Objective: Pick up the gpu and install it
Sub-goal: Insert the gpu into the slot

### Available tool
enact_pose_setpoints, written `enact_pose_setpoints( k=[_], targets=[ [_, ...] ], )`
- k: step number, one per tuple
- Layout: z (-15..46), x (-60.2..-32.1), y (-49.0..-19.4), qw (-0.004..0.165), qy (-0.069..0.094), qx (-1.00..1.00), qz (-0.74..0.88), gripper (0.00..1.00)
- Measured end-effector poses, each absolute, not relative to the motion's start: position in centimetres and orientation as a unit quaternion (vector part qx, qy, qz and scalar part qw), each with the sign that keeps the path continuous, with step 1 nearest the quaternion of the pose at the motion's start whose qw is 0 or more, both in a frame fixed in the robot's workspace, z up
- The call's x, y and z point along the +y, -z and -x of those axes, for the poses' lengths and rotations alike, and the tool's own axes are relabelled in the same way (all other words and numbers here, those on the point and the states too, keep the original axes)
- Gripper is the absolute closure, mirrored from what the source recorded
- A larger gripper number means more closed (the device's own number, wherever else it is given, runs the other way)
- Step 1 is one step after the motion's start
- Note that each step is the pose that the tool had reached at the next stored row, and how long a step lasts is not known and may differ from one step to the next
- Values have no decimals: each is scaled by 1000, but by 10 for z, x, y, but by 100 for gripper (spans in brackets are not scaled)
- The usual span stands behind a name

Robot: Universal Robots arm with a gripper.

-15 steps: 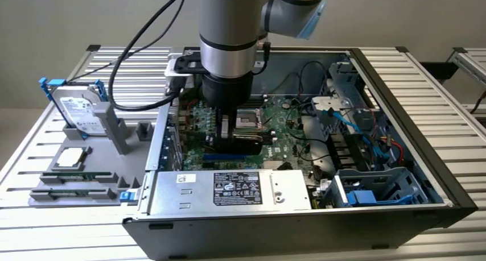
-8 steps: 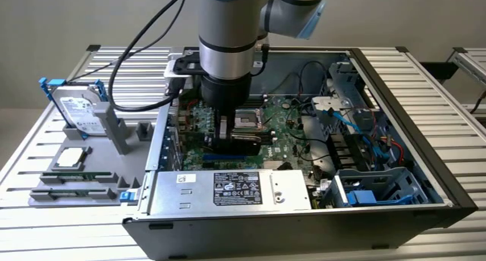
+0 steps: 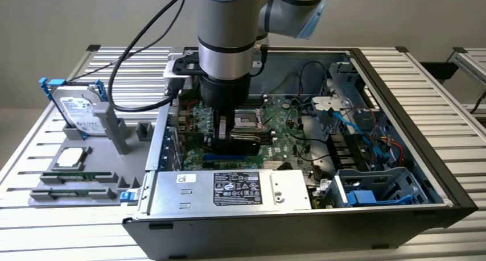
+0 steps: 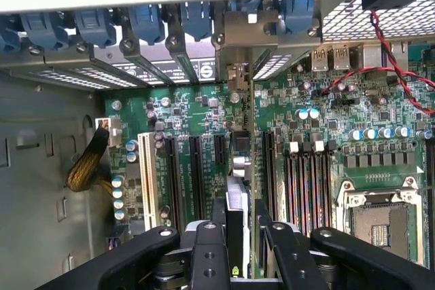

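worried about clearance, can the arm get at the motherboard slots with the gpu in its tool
Probably yes: the case stands open, and the tool, shut on the gpu, hangs close over the motherboard slots with nothing between.

Inside the open case, a green motherboard (image 4: pixel 197 110) carries one white slot (image 4: pixel 145 171) among black ones, beside blue clips (image 4: pixel 146 22), a red cable (image 4: pixel 393 45) and the black gpu (image 3: pixel 251 140).
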State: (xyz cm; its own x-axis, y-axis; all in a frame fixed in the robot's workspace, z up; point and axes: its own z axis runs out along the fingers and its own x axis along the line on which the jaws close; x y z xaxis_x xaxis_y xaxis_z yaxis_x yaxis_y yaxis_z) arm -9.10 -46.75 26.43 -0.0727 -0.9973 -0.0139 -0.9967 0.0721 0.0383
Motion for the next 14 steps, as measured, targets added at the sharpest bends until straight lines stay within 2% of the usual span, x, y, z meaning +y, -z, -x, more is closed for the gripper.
enact_pose_setpoints(
  k=[14],
  targets=[
    [92,-467,-262,8,19,-732,-681,73]
  ],
)
